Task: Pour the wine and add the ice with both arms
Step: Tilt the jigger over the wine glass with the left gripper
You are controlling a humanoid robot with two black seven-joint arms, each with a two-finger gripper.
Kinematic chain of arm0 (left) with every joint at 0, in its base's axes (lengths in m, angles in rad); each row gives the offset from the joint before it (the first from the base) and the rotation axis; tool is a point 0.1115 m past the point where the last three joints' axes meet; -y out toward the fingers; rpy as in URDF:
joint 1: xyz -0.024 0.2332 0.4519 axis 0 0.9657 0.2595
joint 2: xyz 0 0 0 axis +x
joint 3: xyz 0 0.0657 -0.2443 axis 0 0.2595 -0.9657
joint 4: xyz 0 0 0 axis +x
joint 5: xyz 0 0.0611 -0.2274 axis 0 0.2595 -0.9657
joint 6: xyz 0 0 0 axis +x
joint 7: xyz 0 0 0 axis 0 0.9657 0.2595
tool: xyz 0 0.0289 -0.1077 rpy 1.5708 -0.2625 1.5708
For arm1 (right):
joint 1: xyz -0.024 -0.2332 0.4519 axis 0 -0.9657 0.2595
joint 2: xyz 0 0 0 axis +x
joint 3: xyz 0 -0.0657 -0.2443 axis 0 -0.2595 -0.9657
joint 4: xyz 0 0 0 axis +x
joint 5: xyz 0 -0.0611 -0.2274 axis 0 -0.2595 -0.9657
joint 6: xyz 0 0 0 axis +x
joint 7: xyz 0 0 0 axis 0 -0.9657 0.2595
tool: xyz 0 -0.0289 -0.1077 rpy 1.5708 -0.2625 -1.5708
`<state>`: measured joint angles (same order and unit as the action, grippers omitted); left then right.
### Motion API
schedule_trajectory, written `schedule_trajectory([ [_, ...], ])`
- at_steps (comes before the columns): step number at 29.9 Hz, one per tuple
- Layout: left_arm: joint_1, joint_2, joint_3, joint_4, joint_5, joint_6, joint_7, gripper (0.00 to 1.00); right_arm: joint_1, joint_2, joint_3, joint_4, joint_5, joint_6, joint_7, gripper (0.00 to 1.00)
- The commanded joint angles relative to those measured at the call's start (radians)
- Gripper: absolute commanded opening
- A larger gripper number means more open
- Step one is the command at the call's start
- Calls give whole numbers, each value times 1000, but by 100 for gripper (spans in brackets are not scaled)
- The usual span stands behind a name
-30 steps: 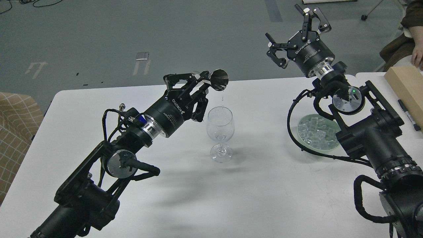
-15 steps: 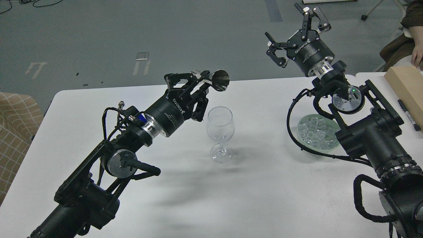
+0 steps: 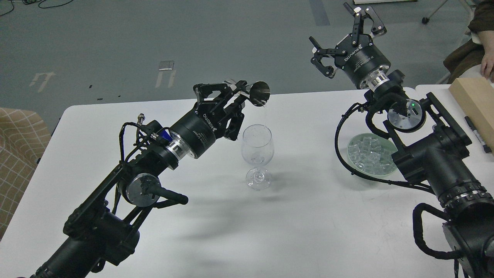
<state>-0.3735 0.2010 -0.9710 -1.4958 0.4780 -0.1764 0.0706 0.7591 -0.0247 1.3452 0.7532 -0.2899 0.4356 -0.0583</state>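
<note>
A clear wine glass (image 3: 257,150) stands upright mid-table. My left gripper (image 3: 236,92) is shut on a small dark metal cup (image 3: 258,94), tipped on its side just above and behind the glass, its mouth facing me. A thin stream of clear wine (image 3: 265,114) falls from the cup's lip toward the glass's rim. My right gripper (image 3: 343,36) is open and empty, raised high beyond the table's far edge. The ice (image 3: 371,154), several small clear cubes, lies in a pale green glass dish (image 3: 353,144) under my right arm, partly hidden by it.
The white table (image 3: 301,216) carries a wooden box (image 3: 472,100) and a black pen (image 3: 476,133) at the far right. A person's hand (image 3: 487,65) rests by the box. A checked cushion (image 3: 17,154) lies left of the table.
The left gripper has tipped the cup a little further and shifted slightly right; a thin stream now falls where nothing fell half a second ago. The right gripper has barely moved.
</note>
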Motion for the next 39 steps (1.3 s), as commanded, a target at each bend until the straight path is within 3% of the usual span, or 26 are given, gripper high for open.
schedule_trajectory([
  [1,-1,-2,-2,0,27,0,-2,1,0,0,2,0,0,0,0,100],
  [39,-25,20,-2,-3,73,-20,-3,1,3,0,2,0,0,0,0,100],
])
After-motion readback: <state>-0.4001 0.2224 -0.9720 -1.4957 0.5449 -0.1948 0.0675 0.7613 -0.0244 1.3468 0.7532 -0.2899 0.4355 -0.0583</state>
